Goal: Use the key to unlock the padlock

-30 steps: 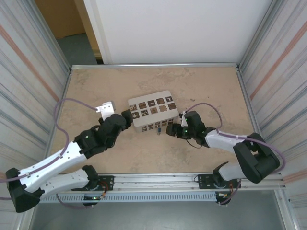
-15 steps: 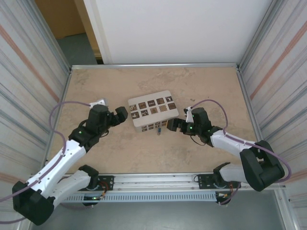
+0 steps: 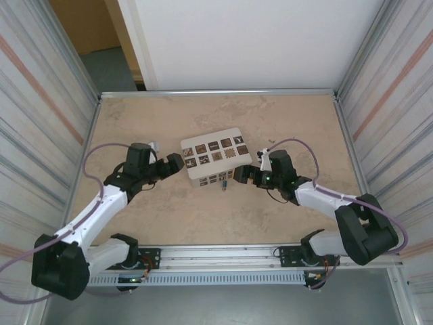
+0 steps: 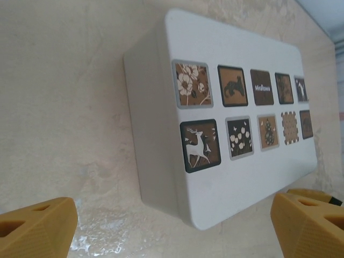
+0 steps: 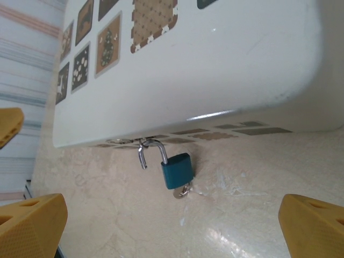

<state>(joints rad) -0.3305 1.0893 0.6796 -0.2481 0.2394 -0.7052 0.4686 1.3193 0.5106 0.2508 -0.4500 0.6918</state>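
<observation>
A: Padlock (image 5: 177, 170), where is it?
B: Tiny blue body hanging from a hasp (image 5: 124, 141) on the pale box's (image 5: 226, 70) front wall, low end touching the table (image 5: 252, 188). In the top view it's a speck (image 3: 222, 181) at the box's near side, btwn the two arms.
A: Locked?
B: Prob. not. Shackle (image 5: 152, 146) looks lifted, w/ one leg free of the body and its bend hooked thru the hasp. A small metal bit (image 5: 183, 191) under the body may be the key, but it's too small to be sure.
A: Jaws?
B: Both sets are released, spread wide, grasping nothing. L jaws sit at the box's left end. R jaws sit just right of the lock, facing it.
A: What could go wrong?
B: Judgement only. The lock is far smaller than either set of jaws, so a reach-in could nudge it instead of pinching it. That could swing it on the hasp or press the shackle into the body, i.e. relock it. A bump could also knock the metal bit out. The box looks light & nothing pins it, so a push from R w/o L bracing could slide it across the table.
</observation>
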